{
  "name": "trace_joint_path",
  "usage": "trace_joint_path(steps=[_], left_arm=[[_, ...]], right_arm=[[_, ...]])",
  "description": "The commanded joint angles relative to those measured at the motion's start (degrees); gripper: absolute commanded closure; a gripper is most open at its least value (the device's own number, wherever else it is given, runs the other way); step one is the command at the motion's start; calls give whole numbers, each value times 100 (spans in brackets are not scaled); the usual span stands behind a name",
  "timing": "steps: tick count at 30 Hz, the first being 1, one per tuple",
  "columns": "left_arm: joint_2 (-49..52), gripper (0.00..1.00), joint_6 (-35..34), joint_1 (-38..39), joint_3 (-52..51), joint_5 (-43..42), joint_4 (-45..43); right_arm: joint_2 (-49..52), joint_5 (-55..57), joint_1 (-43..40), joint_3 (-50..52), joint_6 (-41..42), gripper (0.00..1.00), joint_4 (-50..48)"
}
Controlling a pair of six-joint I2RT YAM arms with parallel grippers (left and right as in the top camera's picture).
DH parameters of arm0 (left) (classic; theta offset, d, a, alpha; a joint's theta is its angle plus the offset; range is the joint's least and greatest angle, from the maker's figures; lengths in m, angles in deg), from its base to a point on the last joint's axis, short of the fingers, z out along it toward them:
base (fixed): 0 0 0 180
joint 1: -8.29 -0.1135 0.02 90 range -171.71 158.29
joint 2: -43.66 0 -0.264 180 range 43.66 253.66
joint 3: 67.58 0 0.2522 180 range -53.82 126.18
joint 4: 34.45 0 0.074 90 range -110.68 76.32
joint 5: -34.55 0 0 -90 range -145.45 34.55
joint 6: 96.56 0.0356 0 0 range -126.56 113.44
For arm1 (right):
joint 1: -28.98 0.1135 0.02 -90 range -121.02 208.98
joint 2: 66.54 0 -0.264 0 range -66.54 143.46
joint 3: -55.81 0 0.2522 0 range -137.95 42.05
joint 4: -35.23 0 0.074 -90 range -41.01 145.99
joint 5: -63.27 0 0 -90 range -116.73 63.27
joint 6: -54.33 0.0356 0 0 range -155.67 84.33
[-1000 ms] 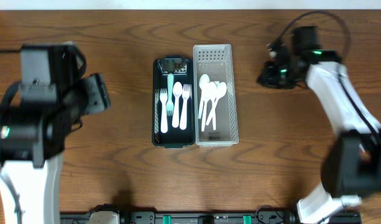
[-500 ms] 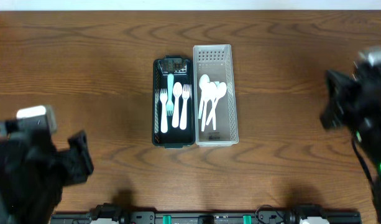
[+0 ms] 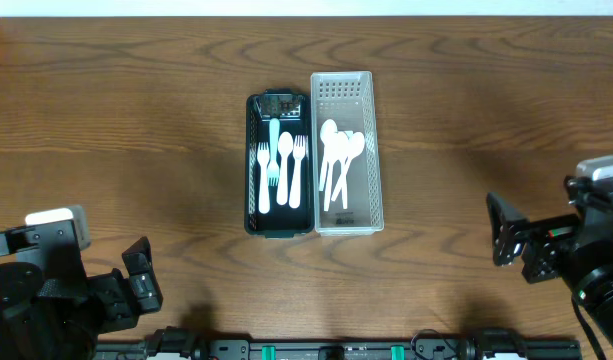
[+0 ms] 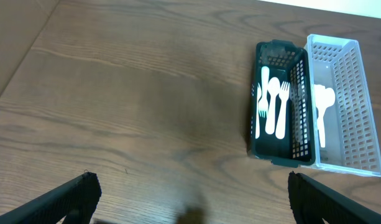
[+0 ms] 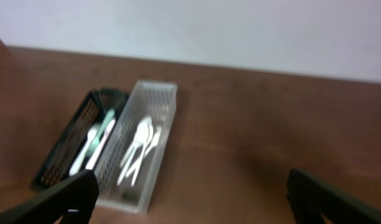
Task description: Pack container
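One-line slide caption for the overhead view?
Forks in dark basket, spoons in clear basket, side by side; left gripper and right gripper near the bottom corners.

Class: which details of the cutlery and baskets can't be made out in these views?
Spoons, right wrist view: blurred, uncountable.
Spoons, left wrist view: partly hidden behind white basket wall.
Black basket, overhead: object at its far end too small and dark to identify.

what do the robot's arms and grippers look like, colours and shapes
Both are mostly black. From overhead, the left arm and right arm each carry a pale grey-white block on a bulky dark body. The left gripper and right gripper have plain black tapering fingers. Small red and green markings and a dark cable can be made out on the right arm.
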Motion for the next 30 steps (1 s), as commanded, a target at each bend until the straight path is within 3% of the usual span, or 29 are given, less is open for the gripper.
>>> trace_joint_path(steps=[1,10,19,25,30], left_arm=[[20,2,74,-24,50,70,28],[20,2,74,-24,50,68,28],[20,2,74,-24,50,70,28],[20,2,74,-24,50,70,28],[20,2,74,-24,50,68,28]], right_arm=[[-9,55,2,22,-44,1,262],[-9,55,2,22,-44,1,1126],[-9,101,2,22,-57,1,1283],[-59,538,-17,214,-341,1,765],[-595,597,-57,1390,-369,1,-334]])
